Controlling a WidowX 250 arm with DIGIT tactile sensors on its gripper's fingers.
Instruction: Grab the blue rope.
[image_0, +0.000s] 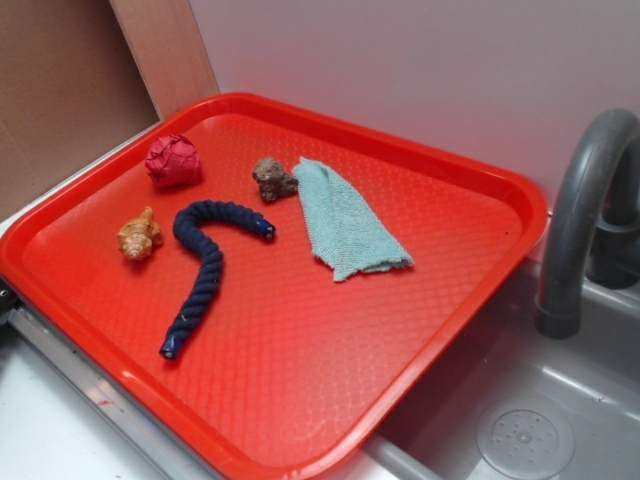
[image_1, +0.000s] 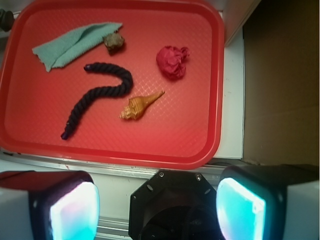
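Awaiting pickup: rope on tray.
Red tray (image_0: 470, 300); blue rope (image_0: 200, 270) lying hooked at one end, soft and bendy, likely light, best pinched across the straight mid-length; teal cloth (image_0: 345, 225) near. Gripper (image_1: 157, 200) spread wide, empty, well apart from rope.

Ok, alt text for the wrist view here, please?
A thick dark navy twisted rope, hook-shaped, lies on a red plastic tray among a teal cloth, a brown lump, a crumpled red ball and a tan spiral shell. The gripper, fingers apart, hangs short of the tray.
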